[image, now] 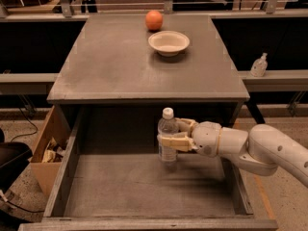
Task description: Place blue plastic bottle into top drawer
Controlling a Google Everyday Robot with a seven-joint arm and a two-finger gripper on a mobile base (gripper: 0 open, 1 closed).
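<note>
The blue plastic bottle [167, 137], clear with a white cap, stands upright inside the open top drawer [144, 186], its base at or just above the drawer floor near the back. My gripper [169, 134] comes in from the right and is shut on the bottle's middle, with one finger [173, 141] across the front of it. The white arm [255, 150] reaches over the drawer's right wall.
A white bowl [168, 42] and an orange fruit [154, 19] sit at the back of the grey desk top [115, 66]. A brown cardboard box [48, 148] stands left of the drawer. A small pump-top dispenser bottle [259, 65] stands on a ledge at right.
</note>
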